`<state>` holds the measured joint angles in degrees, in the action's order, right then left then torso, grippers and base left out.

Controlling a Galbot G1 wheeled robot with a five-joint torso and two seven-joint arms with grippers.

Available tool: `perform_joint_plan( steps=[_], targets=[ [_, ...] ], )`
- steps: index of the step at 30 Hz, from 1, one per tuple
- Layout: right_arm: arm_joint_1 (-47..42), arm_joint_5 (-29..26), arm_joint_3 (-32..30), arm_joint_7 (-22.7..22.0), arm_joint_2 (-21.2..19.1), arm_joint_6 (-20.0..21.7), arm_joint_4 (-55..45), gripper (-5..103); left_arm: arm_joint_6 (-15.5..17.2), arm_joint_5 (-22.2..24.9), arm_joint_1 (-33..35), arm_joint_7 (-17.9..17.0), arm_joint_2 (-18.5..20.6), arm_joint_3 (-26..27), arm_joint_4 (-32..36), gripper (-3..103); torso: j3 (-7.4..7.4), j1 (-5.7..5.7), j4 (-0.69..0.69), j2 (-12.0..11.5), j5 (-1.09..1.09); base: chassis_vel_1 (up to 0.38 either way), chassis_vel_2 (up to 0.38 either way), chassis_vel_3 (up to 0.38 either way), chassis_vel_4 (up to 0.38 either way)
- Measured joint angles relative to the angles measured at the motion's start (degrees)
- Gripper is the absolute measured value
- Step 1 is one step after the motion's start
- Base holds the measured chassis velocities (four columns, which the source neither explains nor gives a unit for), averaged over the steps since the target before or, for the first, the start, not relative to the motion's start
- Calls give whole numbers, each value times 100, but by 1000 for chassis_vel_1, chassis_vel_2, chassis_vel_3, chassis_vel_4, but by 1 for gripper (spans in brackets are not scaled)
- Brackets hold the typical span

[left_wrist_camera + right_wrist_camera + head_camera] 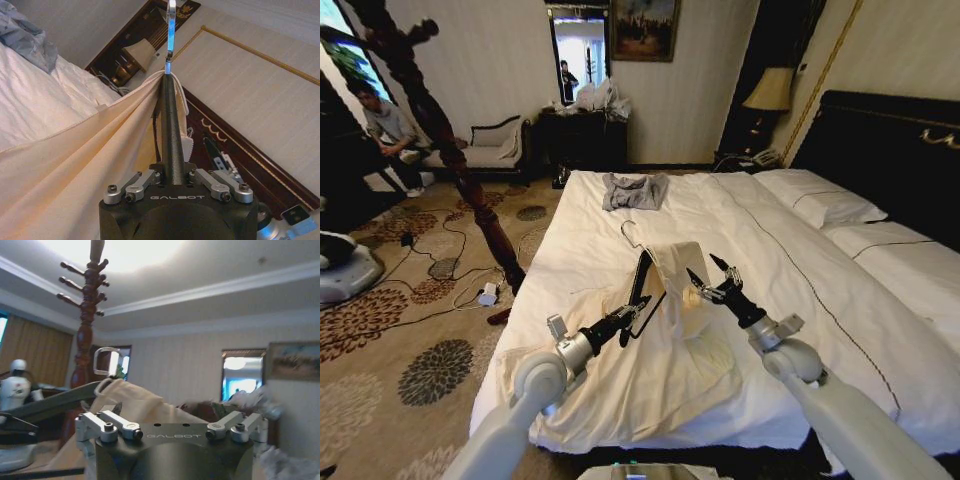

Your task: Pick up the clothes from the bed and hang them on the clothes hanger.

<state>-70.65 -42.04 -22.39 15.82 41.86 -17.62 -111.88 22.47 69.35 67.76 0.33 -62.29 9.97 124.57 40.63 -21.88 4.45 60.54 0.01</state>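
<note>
Coat stand (440, 130) at 10 o'clock on carpet beside bed (800, 260). L gripper (638, 308) at approx 7 o'clock of center, clamped on one arm of black clothes hanger (642, 285), hook up. Cream clothes (685, 300) draped over hanger top, rest pooled on sheet below. R gripper (705, 275) just at 3 o'clock of it, fingers spread, by the raised fabric. Grey garment (634, 190) at 12 o'clock, well apart.
</note>
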Motion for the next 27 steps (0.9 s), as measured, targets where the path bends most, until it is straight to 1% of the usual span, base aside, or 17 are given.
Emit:
perform_joint_plan(
  steps=[2,3,5,7,8,10,12,14,15,16,17,18,22,24,27],
  targets=[
    [-43,-284,53,-17,-269,252,-236,100,-1,-28,-5,-5,45,0,20,19,0,0,0,0,-2,0,0,0,0],
    [-43,-284,53,-17,-269,252,-236,100,-1,-28,-5,-5,45,0,20,19,0,0,0,0,-2,0,0,0,0],
    [-61,-510,121,-15,-555,435,-465,100,-2,-71,-34,-7,81,-11,20,19,0,0,1,1,-2,0,0,0,0],
    [-28,-683,231,-11,-716,574,-637,100,-11,-92,-78,-7,91,-20,-28,19,0,0,1,0,-2,0,0,0,0],
    [-28,-683,231,-11,-716,574,-637,100,-11,-92,-78,-7,91,-20,-28,19,0,0,1,0,-2,0,0,0,0],
    [57,-739,416,-107,-766,736,-745,101,-19,-109,-122,-7,98,-56,-68,19,0,0,0,0,-2,0,0,0,0],
    [170,-640,678,-267,-764,884,-788,93,-21,-144,-165,-7,109,-109,-79,19,0,0,0,0,-1,0,0,0,0],
    [201,-587,744,-321,-758,921,-789,93,-24,-164,-179,-6,115,-127,-85,19,0,0,0,0,-1,0,0,0,0],
    [276,-486,891,-439,-735,1000,-789,83,-29,-194,-207,-5,126,-161,-99,19,0,0,0,0,0,0,0,0,0],
    [322,-427,959,-507,-719,1053,-779,83,-30,-199,-221,-5,129,-176,-106,19,0,0,0,0,-1,0,0,0,0],
    [371,-354,1015,-582,-701,1109,-753,77,-30,-200,-232,-4,129,-189,-106,19,0,0,0,0,-1,0,0,0,0],
    [371,-354,1015,-582,-701,1109,-753,77,-30,-200,-232,-4,129,-189,-106,19,0,0,0,0,-1,0,0,0,0],
    [527,-6,1080,-829,-644,1250,-584,56,-31,-199,-253,-4,134,-246,-64,19,0,0,0,0,-1,0,0,0,0],
    [538,56,1073,-853,-637,1263,-557,56,-31,-199,-261,-5,143,-263,-60,19,0,0,0,0,0,0,0,0,0],
    [580,221,1034,-985,-615,1324,-497,39,-31,-198,-283,-9,177,-314,-41,19,0,0,1,0,-1,0,0,0,0]
  ],
)
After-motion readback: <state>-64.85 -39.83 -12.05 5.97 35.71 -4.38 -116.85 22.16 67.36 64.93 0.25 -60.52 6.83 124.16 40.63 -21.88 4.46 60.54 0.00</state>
